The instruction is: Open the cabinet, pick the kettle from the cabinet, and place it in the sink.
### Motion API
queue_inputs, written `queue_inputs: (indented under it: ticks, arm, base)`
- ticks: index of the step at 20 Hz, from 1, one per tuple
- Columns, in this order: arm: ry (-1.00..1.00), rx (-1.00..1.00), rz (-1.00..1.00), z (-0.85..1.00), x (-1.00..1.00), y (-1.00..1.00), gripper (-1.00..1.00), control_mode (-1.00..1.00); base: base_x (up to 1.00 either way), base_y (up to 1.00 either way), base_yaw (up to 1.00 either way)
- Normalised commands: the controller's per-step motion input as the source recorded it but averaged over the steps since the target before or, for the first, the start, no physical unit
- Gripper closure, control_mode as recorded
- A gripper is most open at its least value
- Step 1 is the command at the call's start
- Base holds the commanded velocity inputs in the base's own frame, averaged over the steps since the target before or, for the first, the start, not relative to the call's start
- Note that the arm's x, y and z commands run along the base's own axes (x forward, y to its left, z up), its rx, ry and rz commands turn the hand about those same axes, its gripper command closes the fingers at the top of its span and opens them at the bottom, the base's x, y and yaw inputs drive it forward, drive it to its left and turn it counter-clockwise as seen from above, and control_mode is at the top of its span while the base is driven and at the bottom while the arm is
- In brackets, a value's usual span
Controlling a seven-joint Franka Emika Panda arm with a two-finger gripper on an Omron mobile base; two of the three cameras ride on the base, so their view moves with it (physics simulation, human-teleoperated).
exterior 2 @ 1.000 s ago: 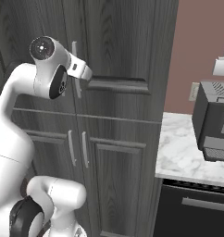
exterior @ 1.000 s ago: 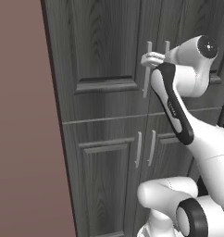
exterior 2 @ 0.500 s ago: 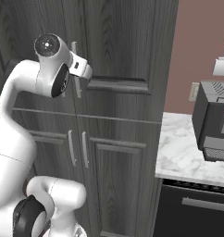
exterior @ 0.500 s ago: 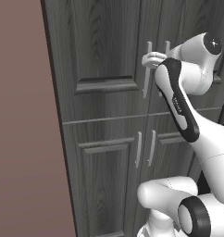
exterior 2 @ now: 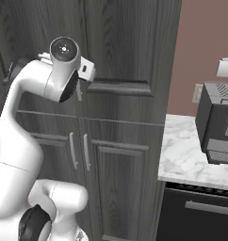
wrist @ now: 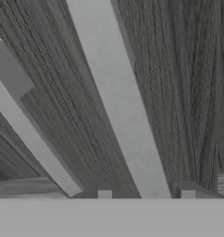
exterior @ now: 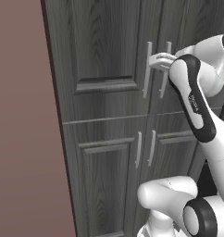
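Claw: As seen in the hand view, the claw [wrist: 146,194] is set astride a silver bar handle [wrist: 121,106], one small fingertip [wrist: 104,194] on either side of the bar at the bottom of the picture; the jaws stand part-way closed around it, but whether the pads are pressing on it cannot be told.

Handle's long axis: The bar is upright on the door; in the hand view it is shown slanting, because the hand is rolled. A second bar handle [wrist: 33,139] lies just beside it, on the neighbouring door.

Relation for the coming move: The handle lies directly ahead of the claw and between the fingers, so the door is judged to be opened by a pull straight back toward the robot, with the grip kept across the bar's length.

Cabinet: In the left base view the claw [exterior: 161,61] is met at the upper pair of handles of the tall dark grey cabinet [exterior: 104,51]; both upper doors are seen flush and closed.

Kettle: It is not yet exposed and is presumed to be behind the closed doors.

Table: In the right base view a white marble table [exterior 2: 191,155] is seen to the right of the cabinet, well apart from the claw.
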Motion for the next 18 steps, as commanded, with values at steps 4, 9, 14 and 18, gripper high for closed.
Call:
queue_inputs:
  ticks: [4,9,14,18]
  arm:
    - [0.00,0.02,0.11,-0.19,-0.25,0.32,1.00,-1.00]
    - [0.00,0.00,0.10,-0.16,-0.26,0.37,1.00,-1.00]
    - [0.00,0.00,0.10,-0.14,-0.28,0.38,1.00,-1.00]
    - [0.00,0.00,0.13,-0.11,-0.33,0.33,1.00,-1.00]
  base:
    - [0.00,0.00,0.00]
    - [0.00,0.00,0.00]
    - [0.00,0.00,0.00]
    - [0.00,0.00,0.00]
